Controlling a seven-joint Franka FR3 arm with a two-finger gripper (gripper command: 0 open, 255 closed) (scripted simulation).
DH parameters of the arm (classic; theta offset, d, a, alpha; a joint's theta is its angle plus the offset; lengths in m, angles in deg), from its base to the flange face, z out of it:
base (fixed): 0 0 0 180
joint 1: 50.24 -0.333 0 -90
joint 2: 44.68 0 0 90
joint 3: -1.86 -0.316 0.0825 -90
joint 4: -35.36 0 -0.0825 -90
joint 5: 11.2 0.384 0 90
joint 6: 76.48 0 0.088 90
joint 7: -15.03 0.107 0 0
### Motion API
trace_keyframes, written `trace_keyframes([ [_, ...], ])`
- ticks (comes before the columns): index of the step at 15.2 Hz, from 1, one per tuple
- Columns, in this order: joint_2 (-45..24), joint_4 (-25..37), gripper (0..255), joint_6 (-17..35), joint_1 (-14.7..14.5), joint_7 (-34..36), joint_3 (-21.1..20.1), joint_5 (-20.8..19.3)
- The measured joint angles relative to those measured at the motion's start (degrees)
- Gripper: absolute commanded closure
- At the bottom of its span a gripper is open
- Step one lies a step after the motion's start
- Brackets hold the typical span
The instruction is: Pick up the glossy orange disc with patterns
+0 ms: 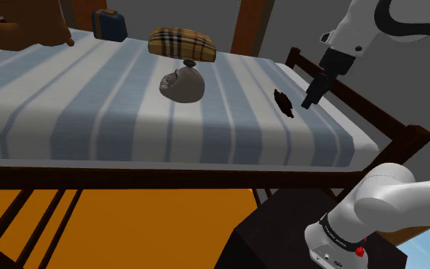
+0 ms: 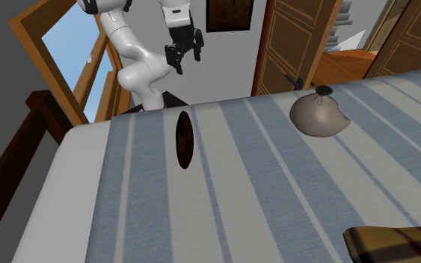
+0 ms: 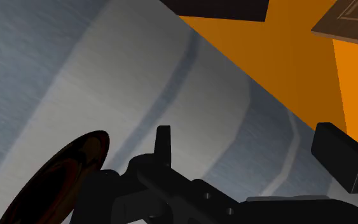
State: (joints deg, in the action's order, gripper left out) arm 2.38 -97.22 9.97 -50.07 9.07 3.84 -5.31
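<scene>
Near the striped bed's point(image 1: 91, 99) edge, the gripper point(image 1: 310, 102) hung with fingers spread, empty, beside the dark disc point(image 1: 282, 102), apart.

This is a bedroom in a home. A bed under a blue-and-white striped cover point(image 1: 91, 99) spans the middle of the shoulder view, edged by a dark wooden bed frame point(image 1: 129, 177). A tan plaid cushion point(image 1: 181, 43) lies near the top. Brown panelled wooden doors point(image 2: 294, 41) stand at the second exterior view's upper right.
</scene>
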Motion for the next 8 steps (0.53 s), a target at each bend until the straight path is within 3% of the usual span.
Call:
trace_keyframes([
  [3,-2.0,0.3,0,1.5,0.8,1.4,-0.5,-0.5],
  [8,-10.8,3.4,0,6.7,4.3,6.1,-0.9,-3.5],
])
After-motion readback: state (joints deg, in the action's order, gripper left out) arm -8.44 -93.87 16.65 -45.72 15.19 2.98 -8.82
